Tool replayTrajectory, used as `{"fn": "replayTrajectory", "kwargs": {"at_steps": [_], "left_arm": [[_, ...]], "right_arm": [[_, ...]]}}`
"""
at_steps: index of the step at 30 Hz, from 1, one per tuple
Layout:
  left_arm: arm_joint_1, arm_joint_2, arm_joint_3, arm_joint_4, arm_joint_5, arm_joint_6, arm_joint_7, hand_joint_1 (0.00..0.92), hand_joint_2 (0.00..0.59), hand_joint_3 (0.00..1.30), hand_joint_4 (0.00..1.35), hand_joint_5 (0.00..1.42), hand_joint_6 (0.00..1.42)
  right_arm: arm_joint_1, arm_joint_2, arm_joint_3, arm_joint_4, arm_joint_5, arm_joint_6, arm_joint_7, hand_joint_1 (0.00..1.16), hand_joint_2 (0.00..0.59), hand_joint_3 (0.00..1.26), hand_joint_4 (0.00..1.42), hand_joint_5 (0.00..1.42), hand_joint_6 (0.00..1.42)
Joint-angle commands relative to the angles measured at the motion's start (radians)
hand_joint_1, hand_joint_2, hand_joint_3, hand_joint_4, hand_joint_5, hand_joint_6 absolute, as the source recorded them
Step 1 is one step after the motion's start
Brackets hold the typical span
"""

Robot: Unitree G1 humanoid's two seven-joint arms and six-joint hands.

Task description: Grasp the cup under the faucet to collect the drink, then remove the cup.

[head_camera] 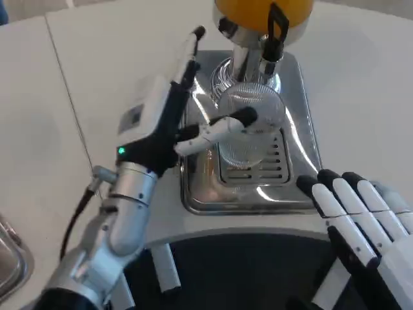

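While it stands upright on the slotted grate of the shiny metal drip tray [193, 197], directly beneath the black-handled faucet [274, 35], the cup [248, 126] shows as clear ribbed plastic, and whether it has anything in it I cannot tell. One cup, one faucet, two trays and one orange-filled dispenser [261, 11] sit on the white bench [361, 84]. Reaching in from the cup's left, the left hand [164, 126] has one finger held in front of the cup and others pointing up beside it; a full grip cannot be confirmed. Lower right, the right hand [358, 210] rests with straight, slightly spread fingers holding nothing.
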Motion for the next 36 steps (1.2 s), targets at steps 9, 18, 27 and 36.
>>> {"fn": "replayTrajectory", "kwargs": {"at_steps": [9, 18, 27, 36], "left_arm": [[0.325, 0.29, 0.149, -0.459, 0.126, 0.033, -0.102, 0.137, 0.006, 0.0, 0.0, 0.12, 0.15], [0.636, 0.404, 0.219, -0.838, 0.387, 0.228, -0.244, 0.084, 0.011, 0.0, 0.0, 0.0, 0.01], [0.869, 0.347, 0.225, -0.982, 0.415, 0.246, -0.262, 0.0, 0.0, 0.0, 0.0, 0.0, 0.01], [0.991, 0.308, 0.236, -1.023, 0.455, 0.211, -0.188, 0.0, 0.009, 0.0, 0.0, 0.0, 0.0]], "right_arm": [[-0.019, 0.05, 0.0, -0.014, 0.049, -0.028, -0.003, 0.52, 0.411, 0.03, 0.0, 0.0, 0.03], [-0.07, 0.08, 0.051, -0.014, 0.039, 0.03, 0.004, 0.51, 0.411, 0.03, 0.0, 0.0, 0.03], [-0.146, 0.116, 0.135, -0.014, 0.052, 0.183, 0.01, 0.47, 0.407, 0.0, 0.0, 0.0, 0.02], [-0.283, 0.176, 0.299, -0.014, 0.044, 0.466, 0.018, 0.43, 0.411, 0.0, 0.0, 0.0, 0.0]]}}
